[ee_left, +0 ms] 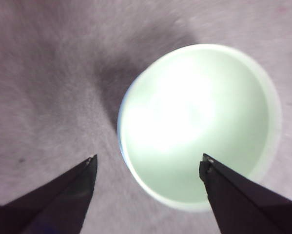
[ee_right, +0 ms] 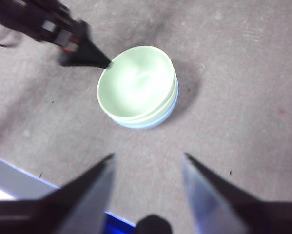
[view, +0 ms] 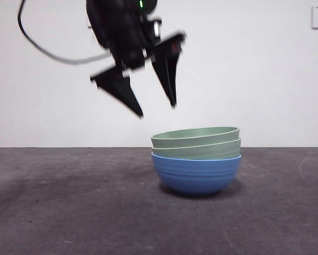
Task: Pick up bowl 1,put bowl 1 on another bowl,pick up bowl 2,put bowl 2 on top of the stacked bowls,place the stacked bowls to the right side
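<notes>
- Stack status: the stacked bowls stand complete on the dark grey worktop. The round blue ribbed bowl forms the base; two pale green ribbed bowls nest inside it, the lower green bowl showing only its rim band and the upper green bowl sitting on top.
- Progress judgement: both stacking steps appear done. The remaining step is to move the whole stack to the right side; the stack rests slightly right of centre in the front view, so I judge this transfer not yet done.
- Left gripper: it hangs in the air above the stack and to its side, clear of the rims. Its jaws stand apart and hold nothing. In my left wrist view the green bowl interior lies below, between the jaw tips.
- Right gripper: it waits well apart from the stack, jaws spread and empty, looking down on the bowls.
- Orientation: the stack stands upright, openings facing up. The top bowl's rim tilts slightly in the front view, so nesting is not perfectly level. The bowls are round; there is no long axis in plan, and the stack axis is vertical.
- Handling note: any rim point should serve for a grasp, in my judgement.
</notes>
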Available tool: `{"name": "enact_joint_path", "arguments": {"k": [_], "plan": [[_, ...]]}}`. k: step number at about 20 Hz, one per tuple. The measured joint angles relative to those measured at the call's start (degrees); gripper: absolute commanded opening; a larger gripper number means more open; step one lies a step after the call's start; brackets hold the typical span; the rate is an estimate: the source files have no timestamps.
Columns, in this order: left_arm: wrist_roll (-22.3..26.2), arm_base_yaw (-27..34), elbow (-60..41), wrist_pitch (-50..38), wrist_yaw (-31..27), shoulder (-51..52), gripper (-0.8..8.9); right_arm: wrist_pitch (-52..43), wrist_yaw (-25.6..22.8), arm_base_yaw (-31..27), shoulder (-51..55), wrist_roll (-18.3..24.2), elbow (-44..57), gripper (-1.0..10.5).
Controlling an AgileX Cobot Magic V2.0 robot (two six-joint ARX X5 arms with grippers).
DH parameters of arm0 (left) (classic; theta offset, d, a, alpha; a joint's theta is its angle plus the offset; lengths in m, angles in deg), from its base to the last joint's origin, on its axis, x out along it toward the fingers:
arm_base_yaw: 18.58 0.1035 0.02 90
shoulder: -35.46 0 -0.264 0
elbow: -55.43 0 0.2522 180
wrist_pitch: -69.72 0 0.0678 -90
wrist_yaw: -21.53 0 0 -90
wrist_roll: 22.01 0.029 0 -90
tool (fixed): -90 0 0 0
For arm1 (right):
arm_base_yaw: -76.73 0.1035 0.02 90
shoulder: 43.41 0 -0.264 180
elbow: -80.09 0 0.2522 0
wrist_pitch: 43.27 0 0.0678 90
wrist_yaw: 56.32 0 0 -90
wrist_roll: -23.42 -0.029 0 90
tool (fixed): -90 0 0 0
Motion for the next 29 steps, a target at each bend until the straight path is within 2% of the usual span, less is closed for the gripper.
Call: {"name": "enact_joint_path", "arguments": {"k": [1,5,15,19,25,29], "plan": [[1.1,0.0,1.9,2.3,-0.1,1.6,3.55,-0.9,0.0,0.0,-1.1,0.0,0.0,4.7],[4.9,0.0,7.7,9.7,-5.2,9.6,3.55,-6.4,0.0,0.0,-7.7,-0.1,0.0,4.8],[7.6,0.0,9.3,15.5,-7.4,34.2,3.54,-21.6,0.2,0.0,-34.9,-5.4,0.0,4.8],[8.1,0.0,9.4,17.6,-7.5,37.6,3.54,-27.0,0.2,0.0,-43.0,-8.4,0.0,4.7],[8.2,0.0,9.3,18.8,-7.5,38.6,3.54,-27.3,0.7,0.0,-49.3,-10.1,0.0,4.6],[8.2,0.0,9.3,18.9,-7.5,38.6,3.53,-27.5,3.1,0.0,-50.6,-10.8,0.0,3.0]]}}
